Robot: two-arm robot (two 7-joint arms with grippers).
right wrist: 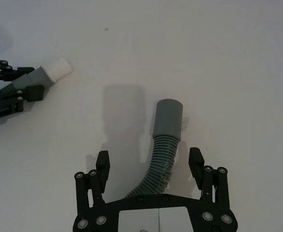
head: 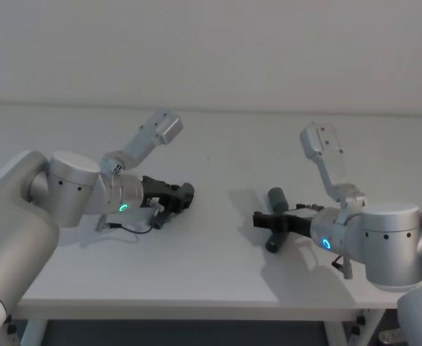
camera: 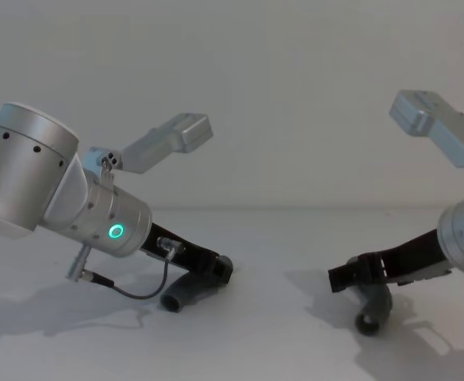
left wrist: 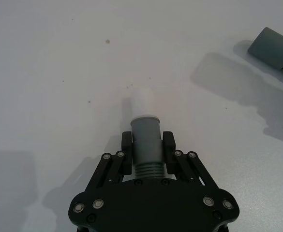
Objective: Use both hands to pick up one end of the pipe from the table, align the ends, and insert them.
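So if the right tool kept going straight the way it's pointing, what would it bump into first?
Probably the grey pipe piece. It lies between the open fingers of the right tool and runs straight ahead, so the tool's body would likely press against its ribbed part. Height is hard to judge.

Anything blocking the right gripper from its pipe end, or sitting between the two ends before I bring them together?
Nothing visible. The right gripper is open astride the ribbed hose just behind the grey-collared pipe end. The left gripper is shut on the white-tipped pipe end, and only bare table lies between the ends.
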